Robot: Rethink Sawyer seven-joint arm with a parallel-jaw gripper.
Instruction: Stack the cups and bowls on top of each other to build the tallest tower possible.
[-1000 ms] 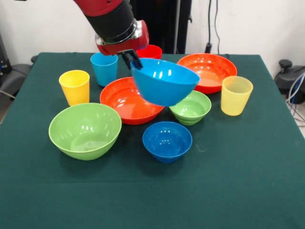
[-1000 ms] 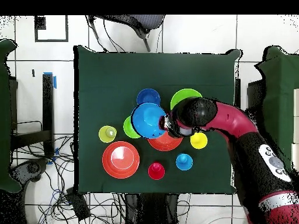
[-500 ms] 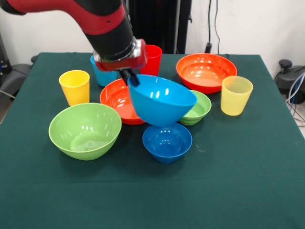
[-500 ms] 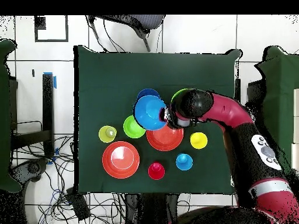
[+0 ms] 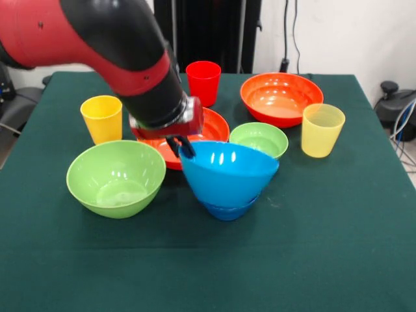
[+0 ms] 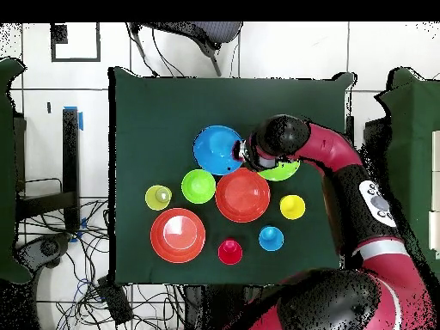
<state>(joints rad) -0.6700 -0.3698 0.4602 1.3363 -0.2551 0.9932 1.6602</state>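
My gripper (image 5: 182,147) is shut on the near-left rim of the big blue bowl (image 5: 227,172), which sits tilted in the small dark blue bowl (image 5: 227,209); only that bowl's lower edge shows. From above, the gripper (image 6: 242,155) is at the right edge of the big blue bowl (image 6: 216,149). The big green bowl (image 5: 117,177) stands to the left and the small green bowl (image 5: 260,140) behind. One orange-red bowl (image 5: 211,125) is partly behind my arm, another orange-red bowl (image 5: 281,97) is at the back. Yellow cup (image 5: 102,118), red cup (image 5: 203,81) and pale yellow cup (image 5: 322,130) stand upright.
The light blue cup (image 6: 271,238) shows only from above; my arm hides it in the front view. The arm (image 6: 344,180) covers part of the big green bowl (image 6: 284,170). Dark green cloth (image 5: 325,247) covers the table.
The gripper has carried the big blue bowl forward and down, from above the orange-red bowl onto the small dark blue bowl, which it now mostly covers.
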